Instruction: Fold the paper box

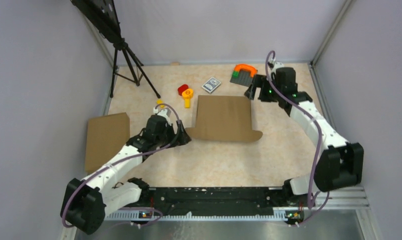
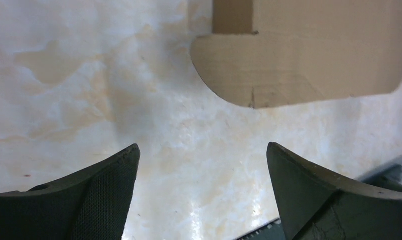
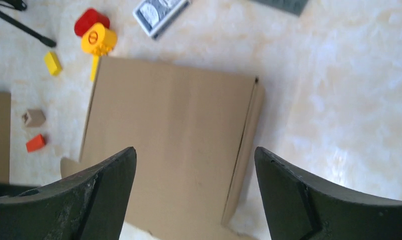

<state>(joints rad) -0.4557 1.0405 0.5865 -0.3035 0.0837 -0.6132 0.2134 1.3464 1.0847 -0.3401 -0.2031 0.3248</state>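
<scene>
Flat brown cardboard box blank (image 1: 224, 119) at the centre of the marbled table (image 1: 214, 165). Left gripper (image 2: 203, 150), jaws spread and empty, beside its near-left flap; right gripper (image 3: 195, 152), likewise spread, near its far-right corner.

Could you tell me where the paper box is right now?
In the top view, the paper box lies flat mid-table, just right of the left gripper, with the yellow toy by its far-left corner.
</scene>
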